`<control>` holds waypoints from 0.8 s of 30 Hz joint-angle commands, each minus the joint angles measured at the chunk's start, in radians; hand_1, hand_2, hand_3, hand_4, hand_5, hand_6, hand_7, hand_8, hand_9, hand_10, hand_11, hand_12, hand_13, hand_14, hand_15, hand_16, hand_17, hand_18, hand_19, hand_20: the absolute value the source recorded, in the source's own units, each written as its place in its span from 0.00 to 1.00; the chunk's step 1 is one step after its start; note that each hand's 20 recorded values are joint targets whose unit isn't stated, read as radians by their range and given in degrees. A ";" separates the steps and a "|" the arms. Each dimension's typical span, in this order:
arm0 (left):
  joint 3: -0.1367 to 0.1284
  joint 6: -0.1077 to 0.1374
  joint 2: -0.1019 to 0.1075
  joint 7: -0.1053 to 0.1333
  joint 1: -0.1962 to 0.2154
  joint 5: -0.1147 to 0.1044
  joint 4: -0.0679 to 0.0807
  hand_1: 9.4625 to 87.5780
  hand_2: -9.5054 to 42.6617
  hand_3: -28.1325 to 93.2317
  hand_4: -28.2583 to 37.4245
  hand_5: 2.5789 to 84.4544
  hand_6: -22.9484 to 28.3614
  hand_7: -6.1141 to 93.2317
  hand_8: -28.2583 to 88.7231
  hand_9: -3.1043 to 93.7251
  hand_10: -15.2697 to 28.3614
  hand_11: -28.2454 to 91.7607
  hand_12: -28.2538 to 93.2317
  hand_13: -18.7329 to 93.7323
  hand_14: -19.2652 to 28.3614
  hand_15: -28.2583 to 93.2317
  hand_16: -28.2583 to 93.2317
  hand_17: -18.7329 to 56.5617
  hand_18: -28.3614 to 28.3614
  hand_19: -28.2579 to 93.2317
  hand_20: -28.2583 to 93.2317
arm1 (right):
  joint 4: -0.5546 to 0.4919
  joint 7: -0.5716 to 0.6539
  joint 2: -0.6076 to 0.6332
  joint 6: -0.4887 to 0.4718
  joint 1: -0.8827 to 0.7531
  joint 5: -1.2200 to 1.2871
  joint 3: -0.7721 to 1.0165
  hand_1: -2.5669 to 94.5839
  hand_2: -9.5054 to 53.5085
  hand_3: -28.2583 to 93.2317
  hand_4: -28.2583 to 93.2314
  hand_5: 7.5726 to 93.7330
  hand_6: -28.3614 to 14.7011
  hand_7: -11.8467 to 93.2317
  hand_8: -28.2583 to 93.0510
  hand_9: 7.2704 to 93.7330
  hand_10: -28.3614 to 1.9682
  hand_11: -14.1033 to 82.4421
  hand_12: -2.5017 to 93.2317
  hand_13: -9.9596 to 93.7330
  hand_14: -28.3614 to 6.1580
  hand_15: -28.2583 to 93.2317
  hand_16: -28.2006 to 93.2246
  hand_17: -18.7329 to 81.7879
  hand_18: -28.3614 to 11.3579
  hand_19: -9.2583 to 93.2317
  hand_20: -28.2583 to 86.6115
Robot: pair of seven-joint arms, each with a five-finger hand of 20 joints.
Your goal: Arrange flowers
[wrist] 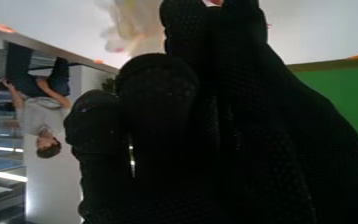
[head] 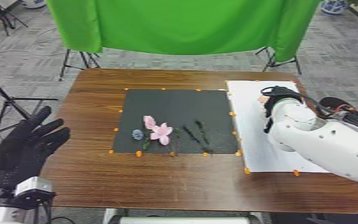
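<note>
My left hand (head: 23,146) is open beside the table's left edge, away from the flowers. Over the upper part of the white sheet (head: 257,150) is my right hand (head: 280,93), next to a small pinkish thing (head: 263,99) that it partly hides. A pink flower (head: 161,133) lies on the dark mat (head: 171,102), with a blue-grey bloom (head: 138,134) to its left and thin dark green stems (head: 202,135) to its right. In the right wrist view, a blurred pale thing (wrist: 127,25) lies near my right hand (wrist: 206,115); whether the hand holds anything is unclear.
Orange markers line the mat and white sheet on the brown table (head: 140,180). A green cloth (head: 184,25) hangs beyond the far edge, with tripods around it. A dark round object (head: 335,104) is near my right arm at the table's right side.
</note>
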 commanded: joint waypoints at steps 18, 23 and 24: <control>0.005 -0.020 -0.023 -0.031 -0.009 0.020 0.003 0.25 0.29 0.74 0.14 0.42 0.63 0.13 0.19 0.38 0.82 0.45 0.33 0.36 1.00 0.69 0.14 0.17 1.00 0.67 0.27 | -0.027 -0.008 -0.024 -0.117 -0.052 0.065 0.121 0.49 0.00 0.89 0.04 0.58 0.59 0.31 0.14 0.74 0.44 0.38 0.19 0.84 0.67 0.79 0.35 0.69 0.30 1.00 0.43; 0.009 -0.014 -0.008 -0.020 -0.007 0.011 0.005 0.25 0.29 0.74 0.14 0.42 0.64 0.13 0.19 0.38 0.82 0.45 0.33 0.36 1.00 0.69 0.14 0.17 1.00 0.67 0.27 | -0.018 -0.011 -0.042 -0.123 -0.056 0.065 0.120 0.48 0.00 0.89 0.04 0.57 0.59 0.30 0.14 0.73 0.43 0.38 0.19 0.83 0.66 0.79 0.35 0.69 0.30 1.00 0.43; 0.008 -0.020 -0.014 -0.029 -0.012 0.016 0.005 0.25 0.29 0.74 0.14 0.42 0.64 0.13 0.19 0.38 0.82 0.45 0.33 0.36 1.00 0.69 0.14 0.17 1.00 0.67 0.27 | -0.017 -0.007 -0.044 -0.118 -0.049 0.071 0.109 0.48 0.00 0.89 0.04 0.57 0.60 0.30 0.14 0.73 0.43 0.38 0.19 0.84 0.66 0.79 0.35 0.69 0.30 1.00 0.43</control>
